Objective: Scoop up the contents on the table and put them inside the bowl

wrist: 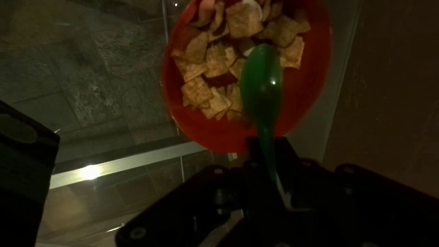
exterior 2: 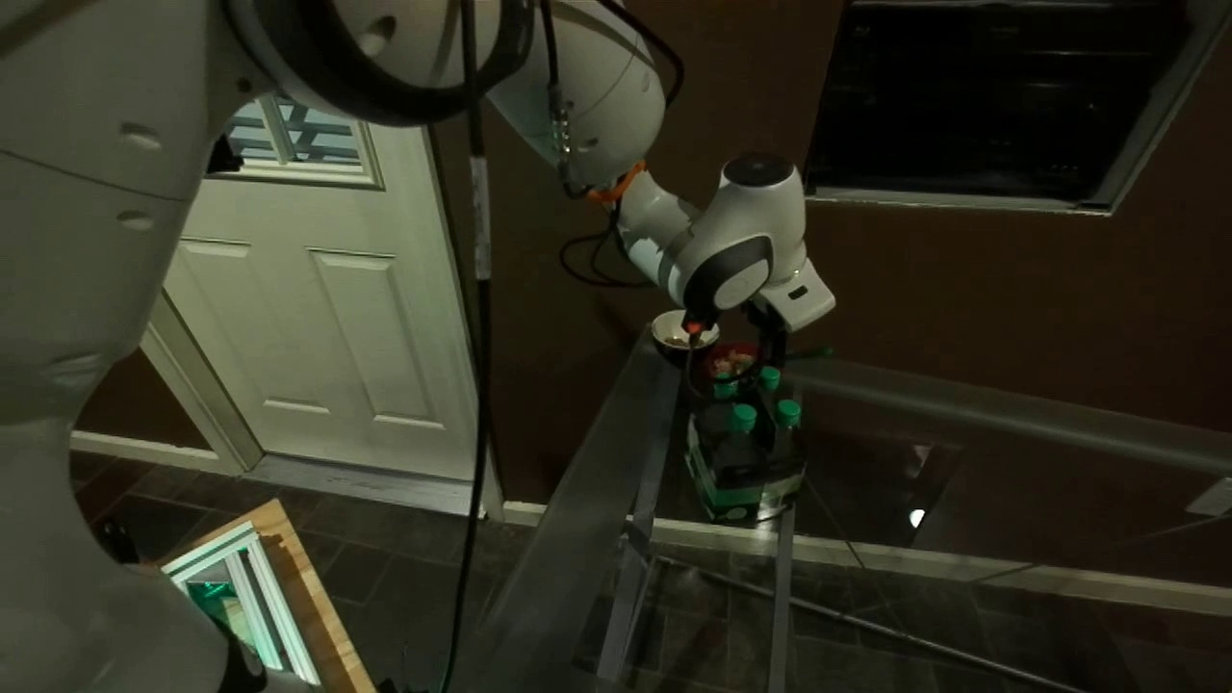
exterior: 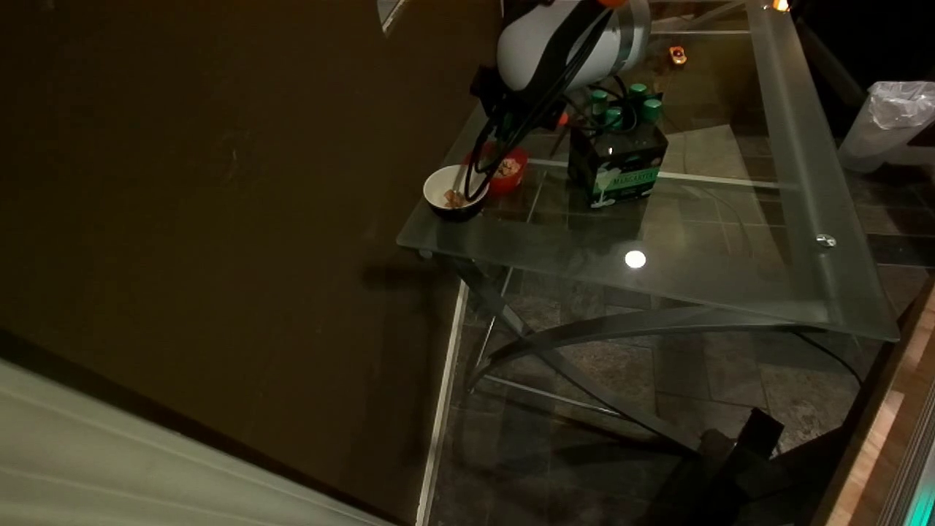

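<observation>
White bowl [exterior: 439,185] (dark on the outside) is sitting near a corner of the glass bench [exterior: 716,277], next to the brown wall [exterior: 256,219], with some brown bits [exterior: 454,198] in it. Just beside it there's a red bowl [wrist: 303,97] with a bunch of cereal squares [wrist: 197,91]. The hand [wrist: 269,151] is closed on the handle of a green spoon [wrist: 262,82], spoon's head over the red bowl in the wrist view; can't tell if it's touching anything. Near those, a carton [exterior: 621,172] with four green-capped bottles [exterior: 652,110].
</observation>
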Tool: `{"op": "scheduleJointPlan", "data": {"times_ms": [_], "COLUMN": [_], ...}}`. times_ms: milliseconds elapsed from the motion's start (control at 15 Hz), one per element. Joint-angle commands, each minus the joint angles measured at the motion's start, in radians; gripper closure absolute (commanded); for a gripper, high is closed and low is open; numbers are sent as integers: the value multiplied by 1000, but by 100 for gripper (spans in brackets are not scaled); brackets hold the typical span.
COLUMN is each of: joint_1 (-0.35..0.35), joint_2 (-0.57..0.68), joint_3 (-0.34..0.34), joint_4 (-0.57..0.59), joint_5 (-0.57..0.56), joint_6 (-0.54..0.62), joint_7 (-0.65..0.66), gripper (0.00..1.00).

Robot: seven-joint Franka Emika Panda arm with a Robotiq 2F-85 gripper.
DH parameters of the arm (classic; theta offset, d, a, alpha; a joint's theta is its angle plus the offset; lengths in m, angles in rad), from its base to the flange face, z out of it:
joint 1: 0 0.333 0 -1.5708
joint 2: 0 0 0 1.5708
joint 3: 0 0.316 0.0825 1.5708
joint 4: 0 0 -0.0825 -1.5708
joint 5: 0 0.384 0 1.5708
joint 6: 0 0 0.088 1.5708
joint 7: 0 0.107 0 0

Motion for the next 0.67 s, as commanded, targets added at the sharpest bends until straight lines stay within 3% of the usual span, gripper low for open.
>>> {"op": "scheduleJointPlan", "data": {"times_ms": [0,333,400,467,600], "joint_1": [-8,-8,-7,-7,1], "joint_2": [52,70,67,64,47], "joint_3": [2,-4,-6,-6,-13], "joint_4": [65,95,97,98,87], "joint_5": [23,19,17,17,10], "joint_6": [-51,-103,-111,-117,-125], "joint_7": [5,18,22,24,29], "gripper": [96,95,60,59,46]}}
